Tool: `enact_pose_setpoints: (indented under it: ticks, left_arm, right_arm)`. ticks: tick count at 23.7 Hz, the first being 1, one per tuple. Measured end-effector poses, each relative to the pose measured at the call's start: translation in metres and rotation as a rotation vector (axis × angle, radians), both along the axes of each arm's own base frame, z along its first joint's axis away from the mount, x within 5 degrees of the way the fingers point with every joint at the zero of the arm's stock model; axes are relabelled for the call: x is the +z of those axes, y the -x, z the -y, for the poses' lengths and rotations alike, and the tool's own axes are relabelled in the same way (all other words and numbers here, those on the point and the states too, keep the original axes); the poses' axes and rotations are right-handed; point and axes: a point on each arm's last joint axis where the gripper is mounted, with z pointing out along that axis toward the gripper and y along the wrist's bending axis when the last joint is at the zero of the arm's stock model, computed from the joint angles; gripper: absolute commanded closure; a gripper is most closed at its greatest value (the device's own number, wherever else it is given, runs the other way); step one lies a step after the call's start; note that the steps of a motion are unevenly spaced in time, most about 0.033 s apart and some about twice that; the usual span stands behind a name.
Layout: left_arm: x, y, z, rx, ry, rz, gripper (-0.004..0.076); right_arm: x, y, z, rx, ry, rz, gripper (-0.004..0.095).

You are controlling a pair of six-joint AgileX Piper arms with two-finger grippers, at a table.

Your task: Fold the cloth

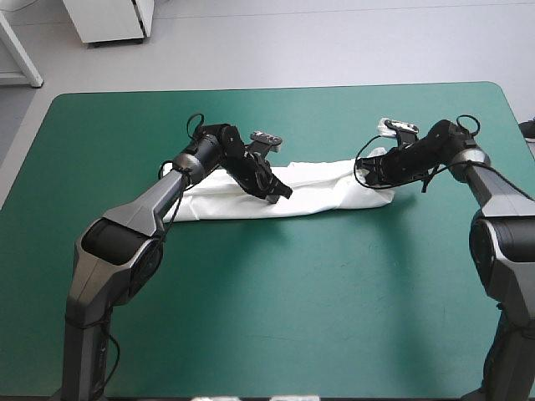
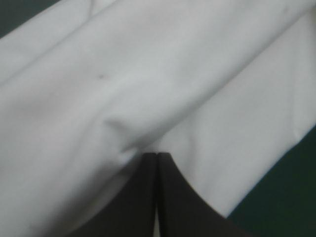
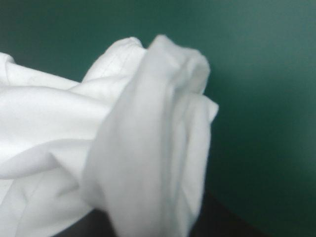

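The white T-shirt lies as a long folded band across the middle of the table. My left gripper presses down on the band's middle. In the left wrist view its black fingers meet in a pointed arch, with a crease of the T-shirt drawn to the tips. My right gripper is at the band's right end. In the right wrist view a bunched fold of the T-shirt rises over that gripper and hides most of its fingers.
The teal-green cover shows on all sides of the band, widest toward the near edge. The table's far edge runs a short way beyond both grippers.
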Motion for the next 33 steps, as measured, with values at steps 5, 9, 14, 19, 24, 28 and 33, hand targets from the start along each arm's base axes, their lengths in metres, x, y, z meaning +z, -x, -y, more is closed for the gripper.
enact_pose_setpoints:
  ticks: [5,9,14,19,24,28,33]
  left_arm:
    - [0.000,0.000,0.000,-0.003,-0.005,-0.002,0.0733]
    - [0.000,0.001,0.000,0.001,-0.012,-0.006,0.0733]
    - [0.000,0.001,-0.001,0.009,-0.017,-0.012,0.0733]
    - [0.000,0.001,-0.001,0.022,-0.016,-0.021,0.0733]
    - [0.000,0.001,-0.001,0.024,-0.017,-0.022,0.0733]
    - [0.000,0.001,-0.001,0.024,-0.020,-0.021,0.0733]
    - [0.021,0.007,-0.014,-0.009,-0.120,0.038,0.0733]
  right_arm:
    - [0.006,-0.003,-0.001,0.023,0.001,-0.001,0.0925]
    - [0.014,-0.003,-0.003,0.060,0.008,-0.014,0.0925]
    - [0.049,0.005,-0.006,0.083,0.002,0.035,0.0925]
    - [0.092,0.013,-0.007,0.092,-0.004,0.127,0.0925]
    - [0.130,0.017,-0.010,0.108,-0.021,0.222,0.0925]
    - [0.136,0.018,-0.012,0.112,-0.036,0.232,0.0925]
    - [0.137,0.018,-0.012,0.113,-0.046,0.230,0.0925]
